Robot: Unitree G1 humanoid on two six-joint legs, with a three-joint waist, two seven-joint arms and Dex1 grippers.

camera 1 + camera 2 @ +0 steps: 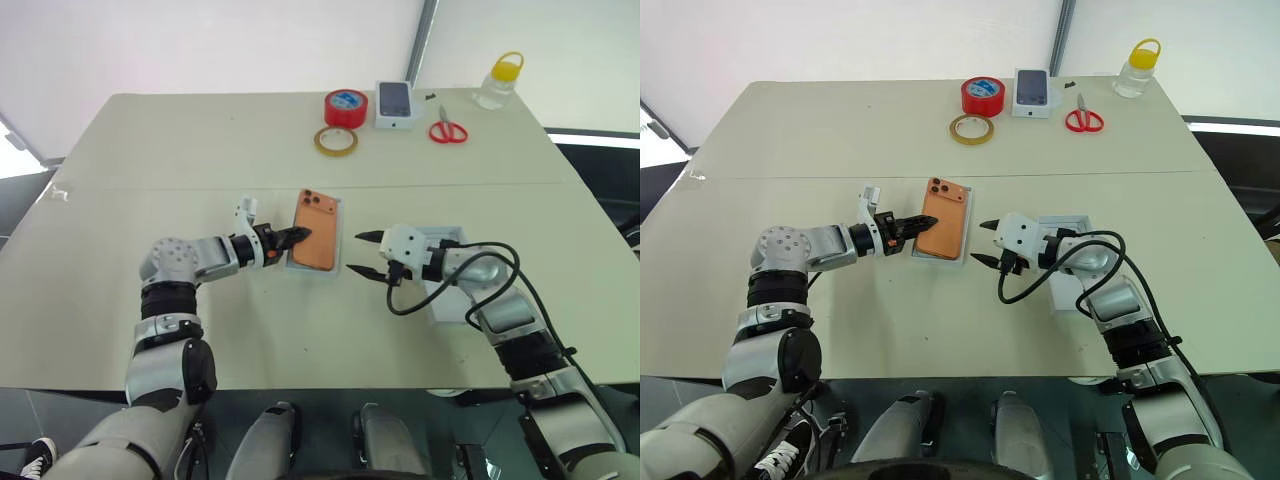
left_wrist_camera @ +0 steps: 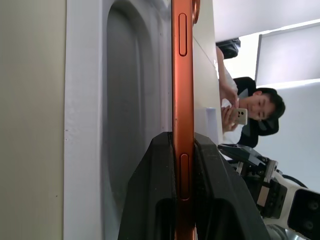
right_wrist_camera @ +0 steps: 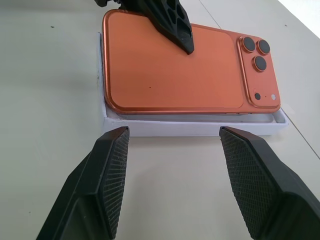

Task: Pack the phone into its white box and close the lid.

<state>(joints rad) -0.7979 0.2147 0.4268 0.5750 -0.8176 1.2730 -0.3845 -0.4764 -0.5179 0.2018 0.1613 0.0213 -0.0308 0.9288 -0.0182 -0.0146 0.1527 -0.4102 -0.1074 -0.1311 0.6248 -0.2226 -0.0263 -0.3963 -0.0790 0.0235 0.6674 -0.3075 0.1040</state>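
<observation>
The orange phone sat back-up over the shallow white box mid-tabletop — its left edge raised, camera cluster at the far corner. The taller-walled white lid lay just right — open side up.

The phone covers most of the white box, leaving its floor partly hidden. The lid, at the bench's four o'clock, lies largely behind the right arm. A person is cut short by the table's edge.
</observation>
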